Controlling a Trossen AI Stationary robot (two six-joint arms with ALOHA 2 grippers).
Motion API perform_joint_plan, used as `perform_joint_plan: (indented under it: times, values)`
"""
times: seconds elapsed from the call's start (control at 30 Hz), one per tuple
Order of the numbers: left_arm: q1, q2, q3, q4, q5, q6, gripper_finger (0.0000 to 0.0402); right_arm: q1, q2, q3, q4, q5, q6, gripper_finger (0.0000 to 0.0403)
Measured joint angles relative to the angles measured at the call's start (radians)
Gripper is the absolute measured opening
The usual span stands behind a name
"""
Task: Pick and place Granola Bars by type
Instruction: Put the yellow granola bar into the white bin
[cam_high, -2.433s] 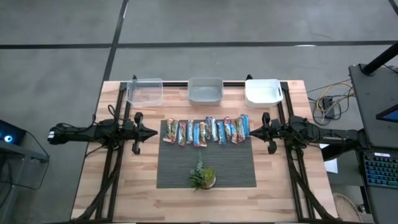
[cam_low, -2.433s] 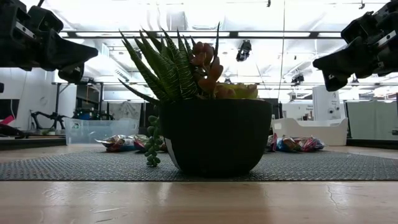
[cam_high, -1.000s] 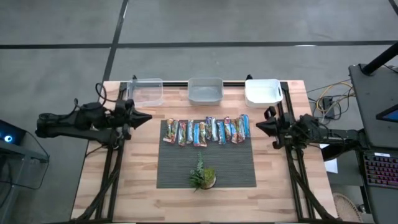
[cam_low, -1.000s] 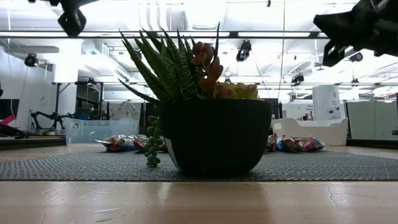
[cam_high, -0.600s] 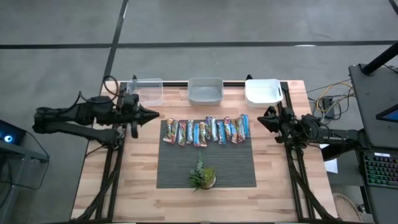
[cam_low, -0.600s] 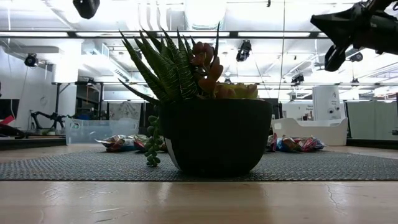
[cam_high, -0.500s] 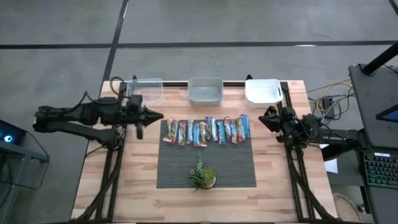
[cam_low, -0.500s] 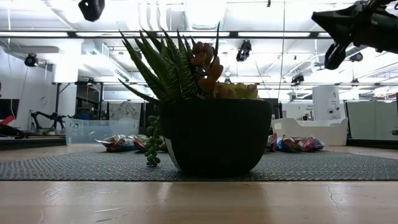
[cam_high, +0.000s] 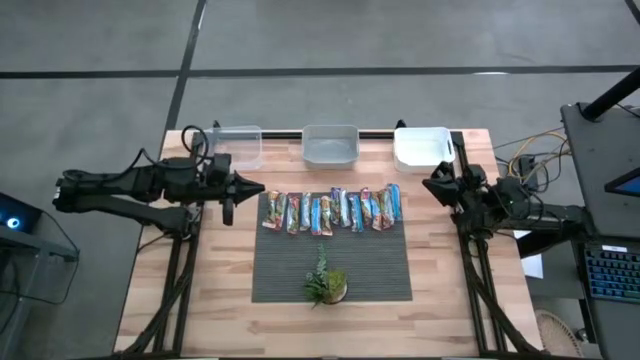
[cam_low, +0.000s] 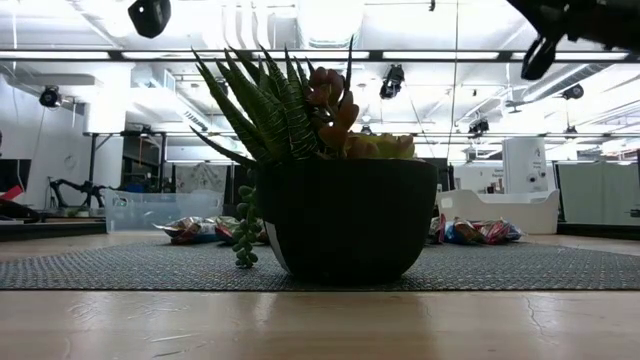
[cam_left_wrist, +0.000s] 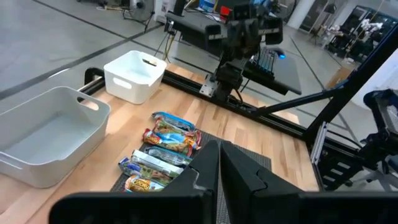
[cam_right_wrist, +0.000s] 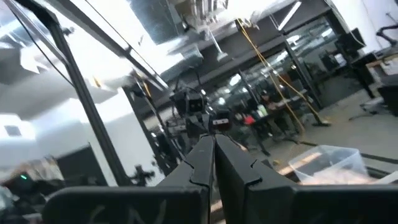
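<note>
high: granola bars (cam_high: 332, 210) rowed | low: mostly hidden by plant (cam_low: 330, 190) | both grippers closed, empty

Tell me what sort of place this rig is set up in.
Probably a robotics lab or workshop hall: a bare concrete floor around the wooden table, exposed ceiling lights overhead, and a desk with a keyboard and cables beside it.

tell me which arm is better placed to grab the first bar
Left, probably: the left gripper sits shut beside the bars, its wrist view looking at them. The right gripper is tilted up, away.
</note>
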Motion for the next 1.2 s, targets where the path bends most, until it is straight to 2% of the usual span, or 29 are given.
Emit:
perform_joint_plan:
  times: [0.2,0.37,0.67,0.87,1.03,1.2]
  values:
    - [0.000,0.002,0.000,0.002,0.000,0.002,0.0000,0.000,0.139,0.197,-0.303,0.000,-0.086,0.0009]
    - [0.000,0.002,-0.001,0.003,0.000,0.020,0.0000,0.000,0.262,0.326,-0.437,-0.001,-0.210,0.0008]
    - [0.000,0.002,-0.004,-0.002,-0.001,0.021,0.0000,0.000,0.416,0.450,-0.458,-0.001,-0.315,0.0008]
    - [0.000,0.002,-0.004,0.003,-0.006,0.021,0.0000,0.000,0.484,0.493,-0.457,-0.001,-0.314,0.0009]
    - [0.000,0.002,-0.007,0.007,-0.060,0.019,0.0000,0.000,0.528,0.499,-0.457,-0.002,-0.306,0.0008]
    - [0.001,0.002,-0.005,0.030,-0.087,-0.026,0.0003,0.000,0.566,0.499,-0.454,0.003,-0.227,0.0011]
